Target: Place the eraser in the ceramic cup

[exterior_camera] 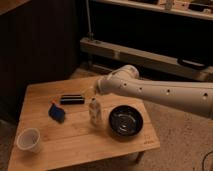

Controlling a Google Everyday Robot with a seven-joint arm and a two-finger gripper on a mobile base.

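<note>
right now, in the camera view, your gripper [94,90] hangs just above the bottle [94,112], its fingers spread wide and holding nothing. the eraser [72,99] lies flat on the table [75,147], left of the bottle and a little behind it, untouched. the ceramic cup [29,140] stands upright well off to the bottle's front-left. the black bowl [126,121] sits just right of the bottle. you seem to be at the reach step: next, swing left without knocking the bottle, come down over the eraser, and close across its narrow width.
</note>
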